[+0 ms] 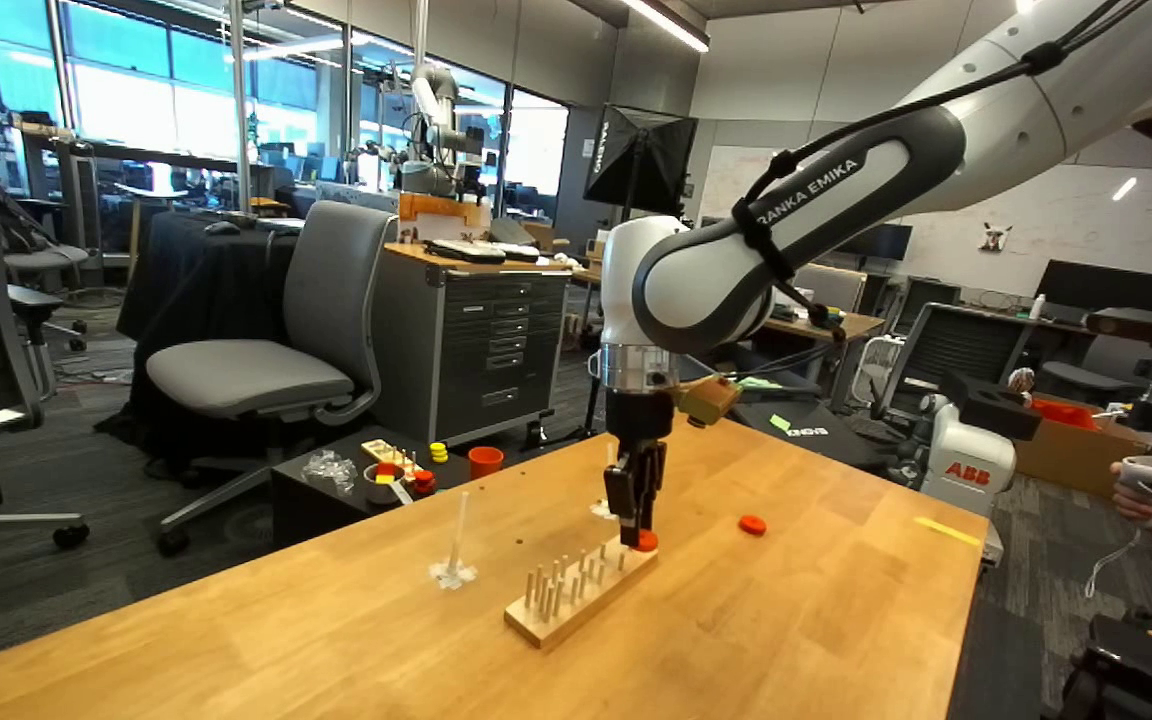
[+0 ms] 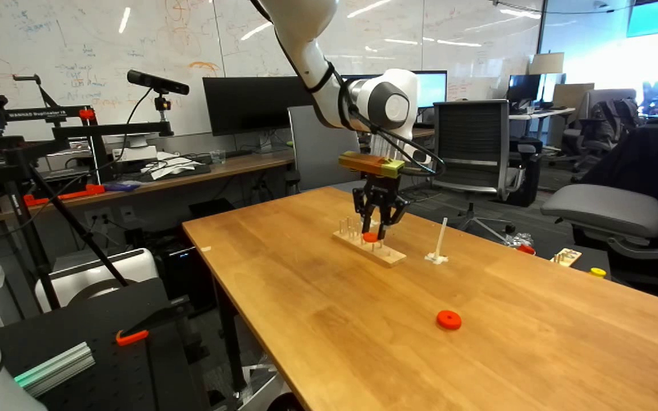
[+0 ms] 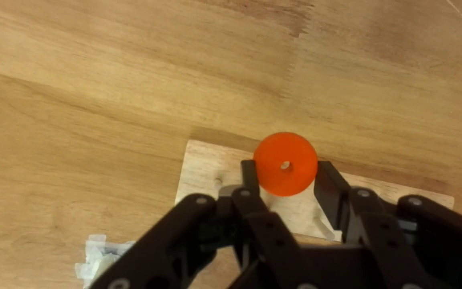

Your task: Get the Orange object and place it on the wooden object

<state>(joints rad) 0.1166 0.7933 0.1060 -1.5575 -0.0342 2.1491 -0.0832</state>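
Wooden table [image 2: 306, 285], gray chair [image 1: 336, 285] nearby, scribbled whiteboard [image 2: 237, 51]. Claw [image 3: 286, 171] closed on orange disc [image 3: 285, 150].

Gripper [image 3: 287, 167] clamped on holed orange disc [image 3: 284, 180] over pegged wooden slab [image 3: 202, 164]; white tape [image 3: 94, 248] lower left

Wooden slab [image 3: 295, 212] partly behind fingers [image 3: 331, 190]

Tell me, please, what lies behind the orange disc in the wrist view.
The wooden board shows, and past its edge, the table. What the orange disc covers is hidden, except a pale speck through its hole.
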